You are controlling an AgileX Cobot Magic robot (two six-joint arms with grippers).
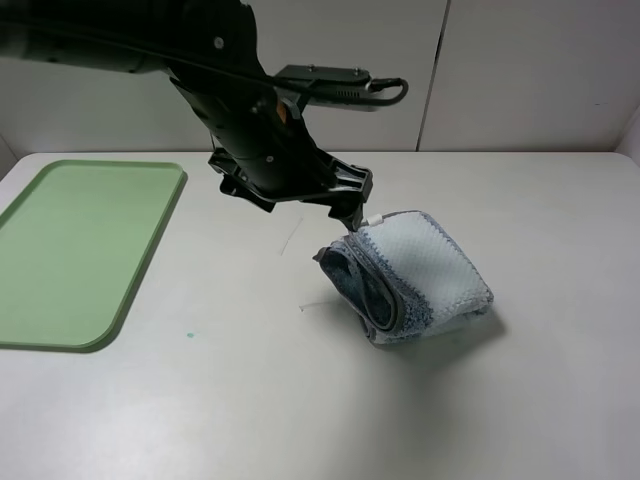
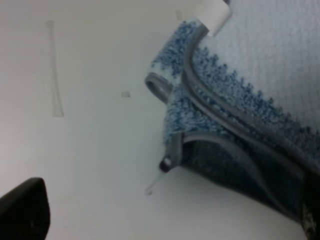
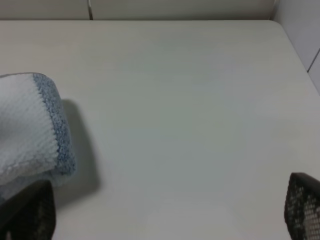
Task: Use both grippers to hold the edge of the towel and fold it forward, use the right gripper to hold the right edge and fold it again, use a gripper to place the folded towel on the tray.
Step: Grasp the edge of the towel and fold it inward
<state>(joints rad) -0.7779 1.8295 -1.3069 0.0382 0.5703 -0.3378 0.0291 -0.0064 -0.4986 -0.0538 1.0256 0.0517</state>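
From the high camera I see the towel [image 1: 420, 275] lying on the desk [image 1: 250, 400] as a thick, rumpled bundle. Its pale face is up and its darker blue layers show along the near left side. It sits right of centre, well apart from the light-green tray [image 1: 60, 250] at the desk's left edge. My left arm reaches across from the upper left, and the left claw [image 2: 167, 215] hangs over the bundle's far left corner, just beside the small white tag [image 2: 215, 12]. On the left wrist camera the two dark fingers stand at opposite edges of the picture, so the claw is spread wide with nothing clamped in it. The corner of the cloth lies in the gap ahead, with the grey hem [image 2: 191, 60] curving across it. The bundle lies closer to one finger [image 2: 22, 210] than to the other, and I cannot tell whether either finger touches the cloth. The right claw [image 3: 165, 212] does not appear in the high view. Its own camera shows both fingertips [image 3: 302, 205] far apart and nothing between them but bare desk. The pale end of the towel with its blue fringe lies just beside one fingertip, not gripped.
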